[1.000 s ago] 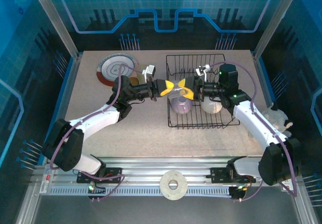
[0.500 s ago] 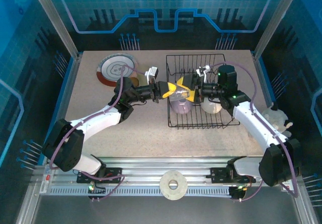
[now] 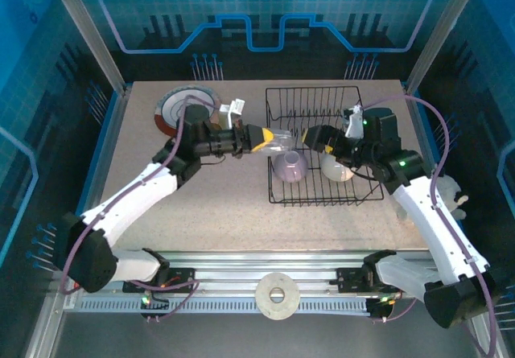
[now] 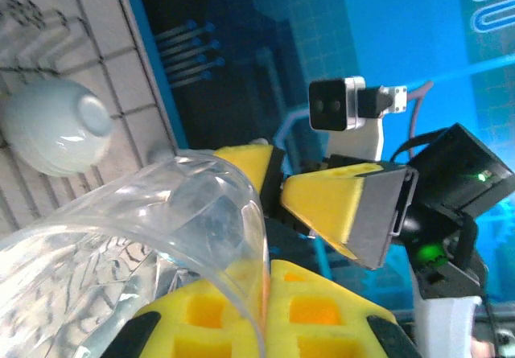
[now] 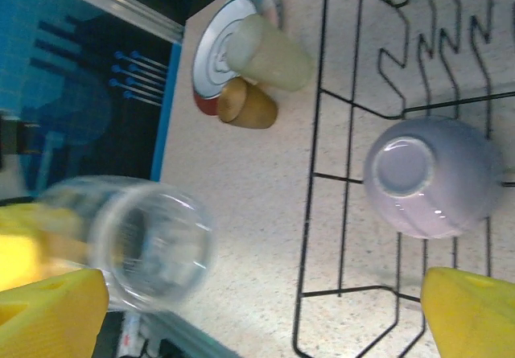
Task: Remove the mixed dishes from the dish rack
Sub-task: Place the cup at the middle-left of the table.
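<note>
Glass: a clear glass (image 3: 280, 139) lay on its side in mid-air, centre of the overhead view, above the rack's left edge.
Left gripper: the left gripper (image 3: 264, 139) came in from the left and was clamped tight on the glass wall, its yellow pads against the clear side.
Right gripper: the right gripper (image 3: 310, 137) sat just right of the glass with its jaws spread wide, holding nothing.
Likely reason: the glass sat between the two arms, probably so the left arm could carry it to the bare table (image 3: 217, 205) left of the rack.
Rack: the black wire rack (image 3: 322, 201) stood right of centre and was not yet empty.
Left in rack: a lilac cup (image 3: 289, 166) and a cream cup (image 3: 338, 169), both mouth down, probably for draining.
Already out: a red-rimmed plate (image 5: 211, 72) lay flat at the upper left of the table, with a pale cup (image 5: 269, 52) on it and an amber cup (image 5: 248, 104) standing at the rim, grouped as if that corner was the unloading spot.
Writing: I could read no brand, label or lettering on the dishes or arms.
</note>
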Robot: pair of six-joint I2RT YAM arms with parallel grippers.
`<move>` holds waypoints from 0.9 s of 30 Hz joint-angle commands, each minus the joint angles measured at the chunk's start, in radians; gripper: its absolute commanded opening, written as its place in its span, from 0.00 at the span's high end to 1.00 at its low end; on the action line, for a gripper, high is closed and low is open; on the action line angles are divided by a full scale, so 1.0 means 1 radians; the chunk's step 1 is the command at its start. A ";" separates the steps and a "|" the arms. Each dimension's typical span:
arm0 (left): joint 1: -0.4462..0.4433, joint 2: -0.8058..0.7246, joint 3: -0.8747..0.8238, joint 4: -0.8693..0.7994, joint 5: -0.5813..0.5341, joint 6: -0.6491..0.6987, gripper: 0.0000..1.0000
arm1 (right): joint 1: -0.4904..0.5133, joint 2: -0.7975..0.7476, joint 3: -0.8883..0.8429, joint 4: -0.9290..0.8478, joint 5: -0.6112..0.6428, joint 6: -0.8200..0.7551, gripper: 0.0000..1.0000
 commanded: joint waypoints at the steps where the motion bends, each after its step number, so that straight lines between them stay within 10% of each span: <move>1: 0.018 -0.061 0.150 -0.441 -0.132 0.294 1.00 | 0.016 -0.011 -0.001 -0.076 0.091 -0.052 0.00; 14: 0.132 -0.067 0.366 -1.081 -0.563 0.584 1.00 | 0.033 0.000 -0.018 -0.099 0.163 -0.079 0.00; 27: 0.294 0.061 0.315 -1.115 -0.661 0.639 1.00 | 0.058 -0.011 -0.038 -0.111 0.220 -0.079 0.00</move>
